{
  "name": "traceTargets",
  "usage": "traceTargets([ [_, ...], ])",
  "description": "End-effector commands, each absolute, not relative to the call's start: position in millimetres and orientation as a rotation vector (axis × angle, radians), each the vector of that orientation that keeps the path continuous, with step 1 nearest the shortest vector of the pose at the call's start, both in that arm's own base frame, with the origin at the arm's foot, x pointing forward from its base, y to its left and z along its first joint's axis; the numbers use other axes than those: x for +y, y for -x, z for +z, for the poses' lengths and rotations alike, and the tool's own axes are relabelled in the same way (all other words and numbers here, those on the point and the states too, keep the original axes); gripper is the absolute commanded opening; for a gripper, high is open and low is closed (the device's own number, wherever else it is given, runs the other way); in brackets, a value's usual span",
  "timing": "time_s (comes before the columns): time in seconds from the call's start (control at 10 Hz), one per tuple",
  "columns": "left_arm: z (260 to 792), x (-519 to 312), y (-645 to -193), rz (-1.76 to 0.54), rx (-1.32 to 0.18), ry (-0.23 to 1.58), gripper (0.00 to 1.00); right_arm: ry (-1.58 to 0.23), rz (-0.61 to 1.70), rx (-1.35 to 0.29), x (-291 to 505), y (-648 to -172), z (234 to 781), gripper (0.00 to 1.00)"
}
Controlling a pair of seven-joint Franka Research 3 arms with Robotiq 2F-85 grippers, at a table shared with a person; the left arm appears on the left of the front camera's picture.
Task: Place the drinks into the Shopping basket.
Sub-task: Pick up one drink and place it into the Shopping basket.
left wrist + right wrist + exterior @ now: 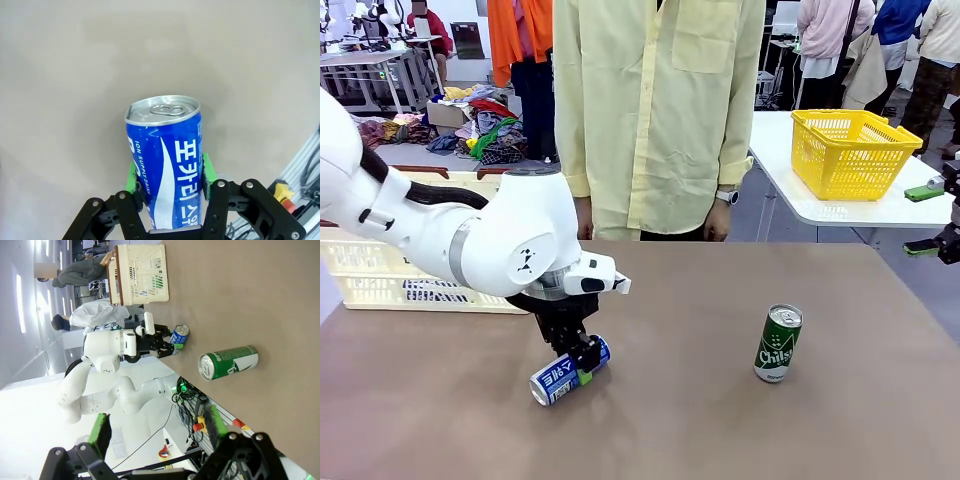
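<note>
While L pincer (583,364) clamps blue can (551,381) — silver top, white print — R pincer (157,429) gapes.

The black left tool (167,182) has green pads (207,169). Between them is a blue can (167,155) with a white swoosh, white lettering and a silver top. Well to that tool's side, a green can (778,344) bears white lettering. The worktop (700,430) is plain brown. Behind the tool, the Shopping basket (380,270) is cream, slotted and brown-rimmed.
</note>
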State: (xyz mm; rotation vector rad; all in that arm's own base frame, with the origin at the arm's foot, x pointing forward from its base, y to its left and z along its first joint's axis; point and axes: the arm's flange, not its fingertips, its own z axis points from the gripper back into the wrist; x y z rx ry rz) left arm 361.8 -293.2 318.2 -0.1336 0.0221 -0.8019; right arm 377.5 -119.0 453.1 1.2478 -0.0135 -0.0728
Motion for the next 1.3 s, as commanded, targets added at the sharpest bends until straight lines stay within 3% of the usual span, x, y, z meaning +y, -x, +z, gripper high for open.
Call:
traceTargets([
  [0.0, 391, -267, -367, -0.725, -0.038, 0.186, 0.00, -1.240, -0.059, -0.009, -121, -377, 455, 1.00],
  [0.3, 534, -210, -392, -0.453, -0.180, 0.191, 0.00, -1.240, -0.059, -0.009, -121, -377, 455, 1.00],
  [0.4, 560, -189, -406, -0.395, -0.178, 0.210, 0.00, -1.240, -0.059, -0.009, -121, -377, 455, 1.00],
  [0.6, 585, -140, -415, -0.251, -0.173, 0.270, 0.00, -1.240, -0.059, -0.009, -121, -377, 455, 1.00],
  [0.8, 603, -101, -371, -0.033, -0.196, 0.506, 0.00, -1.240, -0.059, -0.009, -121, -377, 455, 1.00],
  [0.9, 596, -118, -413, -0.241, -0.194, 0.266, 0.00, -1.240, -0.059, -0.009, -121, -377, 455, 1.00],
  [1.2, 596, -118, -413, -0.241, -0.194, 0.266, 0.00, -1.240, -0.059, -0.009, -121, -377, 455, 1.00],
])
